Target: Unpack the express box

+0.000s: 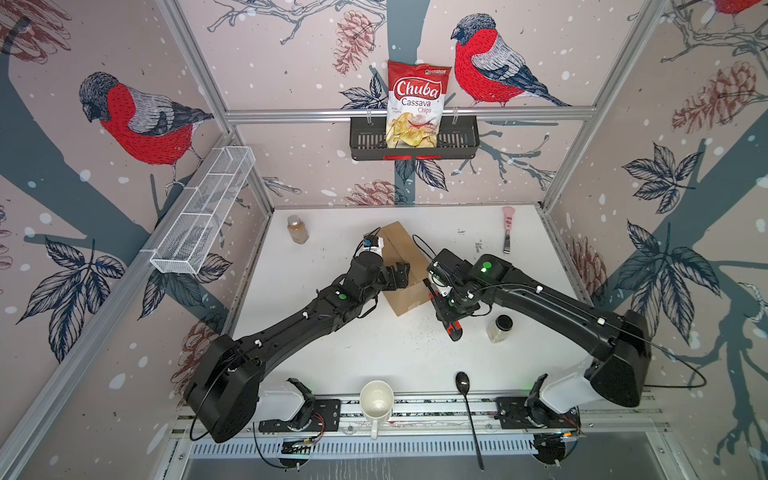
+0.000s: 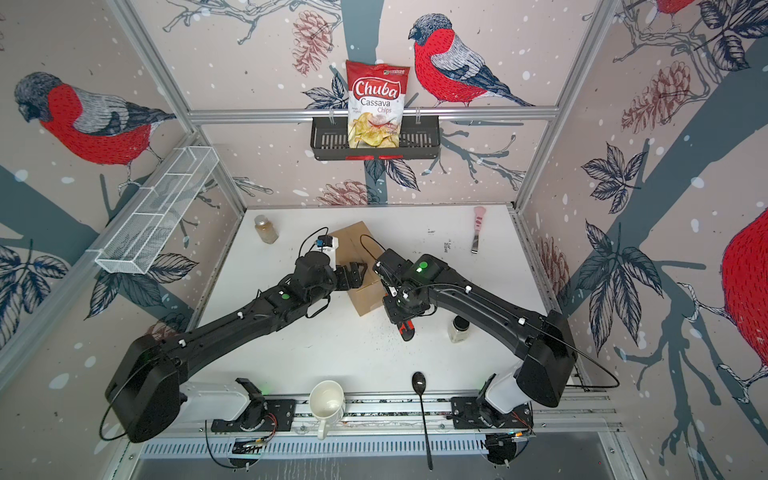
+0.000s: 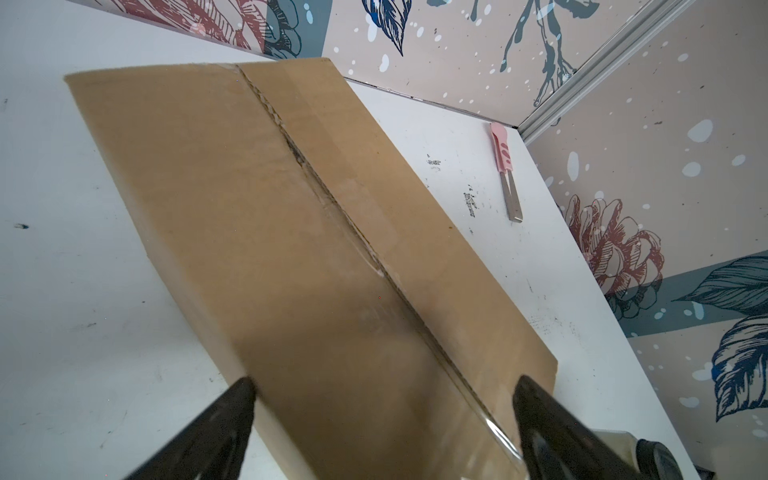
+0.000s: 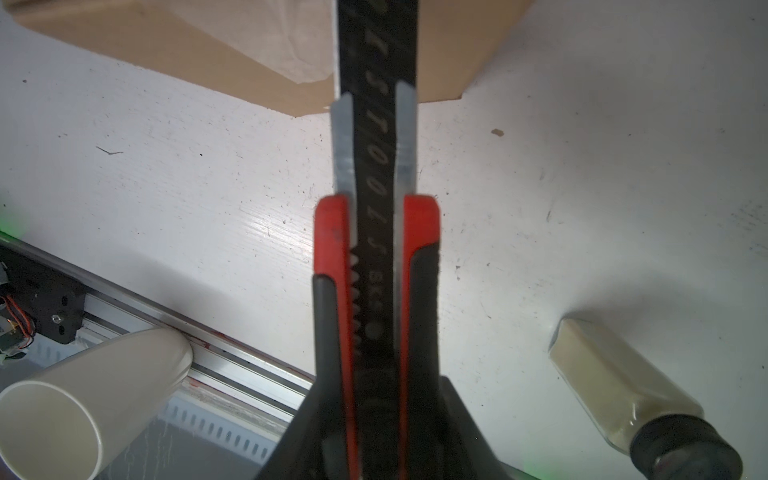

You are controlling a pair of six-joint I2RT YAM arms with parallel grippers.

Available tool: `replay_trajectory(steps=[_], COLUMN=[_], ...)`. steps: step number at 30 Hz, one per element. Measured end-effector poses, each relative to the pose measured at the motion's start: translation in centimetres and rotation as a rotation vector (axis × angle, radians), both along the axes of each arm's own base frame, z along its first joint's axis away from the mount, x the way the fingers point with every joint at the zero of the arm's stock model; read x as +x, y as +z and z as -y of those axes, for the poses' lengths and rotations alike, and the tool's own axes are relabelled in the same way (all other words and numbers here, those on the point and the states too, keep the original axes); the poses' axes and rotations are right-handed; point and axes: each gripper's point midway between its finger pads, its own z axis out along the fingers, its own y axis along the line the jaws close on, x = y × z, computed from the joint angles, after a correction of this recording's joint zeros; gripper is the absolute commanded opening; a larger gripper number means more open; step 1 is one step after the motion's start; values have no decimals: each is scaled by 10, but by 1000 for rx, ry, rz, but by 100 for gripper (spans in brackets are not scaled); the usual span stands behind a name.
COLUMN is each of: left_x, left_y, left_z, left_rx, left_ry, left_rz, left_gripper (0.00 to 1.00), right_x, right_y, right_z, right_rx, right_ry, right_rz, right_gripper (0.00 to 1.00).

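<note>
Left hand (image 1: pixel 400 274) released over taped cardboard express box (image 1: pixel 397 239); right hand (image 4: pixel 376 266) grasping red-black cutter (image 4: pixel 376 137).

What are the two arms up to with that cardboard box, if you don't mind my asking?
They are working on opening the express box. The right gripper is closed on a red and black utility knife, whose blade is extended toward the box's near end. The left gripper is wide open, with its fingers spread over the box top, perhaps to steady it. The taped centre seam looks ragged along part of its length. The flaps are shut and nothing is out yet.
</note>
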Motion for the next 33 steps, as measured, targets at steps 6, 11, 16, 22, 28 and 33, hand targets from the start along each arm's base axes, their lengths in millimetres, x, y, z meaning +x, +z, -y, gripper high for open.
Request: replay_trajectory(steps=[6, 11, 16, 22, 28, 33], left_x=[1, 1, 2, 3, 3, 3], left_y=[1, 0, 0, -1, 0, -1], left_z=[1, 2, 2, 2, 3, 4], left_rx=[-10, -11, -18, -32, -52, -60], left_ry=[-1, 1, 6, 15, 25, 28], left_rz=[4, 2, 1, -10, -15, -13], left_gripper=[96, 96, 96, 96, 96, 96], right_x=[1, 1, 0, 0, 0, 1], right_y=[1, 0, 0, 0, 0, -1], right_z=[-1, -3, -7, -9, -10, -11], right_rx=[-17, -27, -29, -28, -26, -28], right_ry=[8, 18, 39, 48, 50, 53], right_rz=[1, -1, 0, 1, -1, -3], right_gripper=[5, 5, 5, 5, 5, 5])
